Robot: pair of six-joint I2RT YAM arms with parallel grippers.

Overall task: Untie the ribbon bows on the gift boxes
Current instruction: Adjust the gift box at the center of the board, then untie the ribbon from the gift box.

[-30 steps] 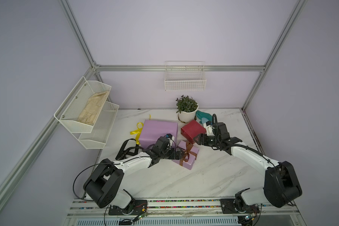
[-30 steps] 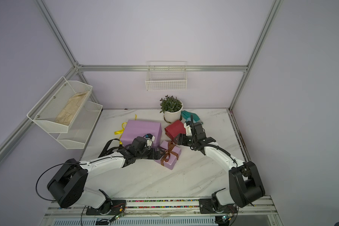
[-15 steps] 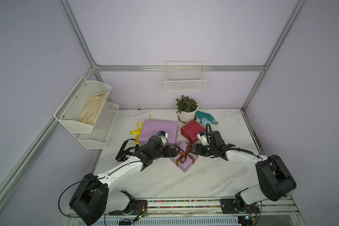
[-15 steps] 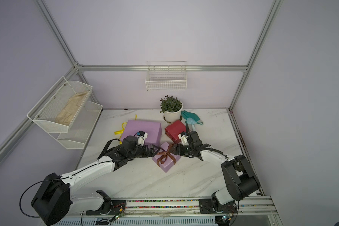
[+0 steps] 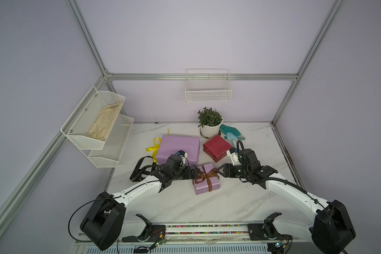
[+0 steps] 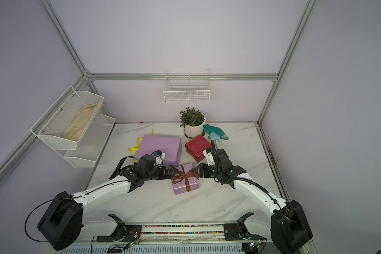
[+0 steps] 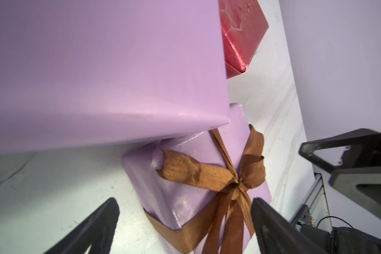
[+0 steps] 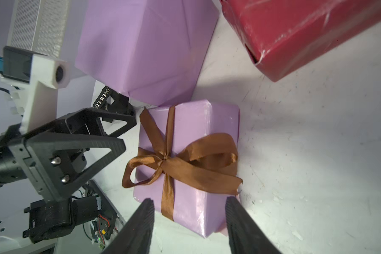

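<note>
Both arms have moved to flank the small lilac box (image 5: 207, 187); left gripper (image 5: 195, 173) and right gripper (image 5: 220, 172) gape empty. Brown satin bow (image 8: 169, 162): probably limp and slick; pinch its free tail (image 8: 227, 183).

1. The left arm (image 5: 139, 190) lies low over the surface, running from its base at 7 o'clock up toward 2 o'clock.
2. The left claw (image 5: 195, 172) points to 3 o'clock, jaws spread wide, gripping nothing.
3. The right arm (image 5: 290, 192) runs from 5 o'clock toward 10 o'clock, wrist bent.
4. The right claw (image 5: 220, 170) points to 9 o'clock, jaws parted less widely, tips facing the left's, near but apart.
</note>
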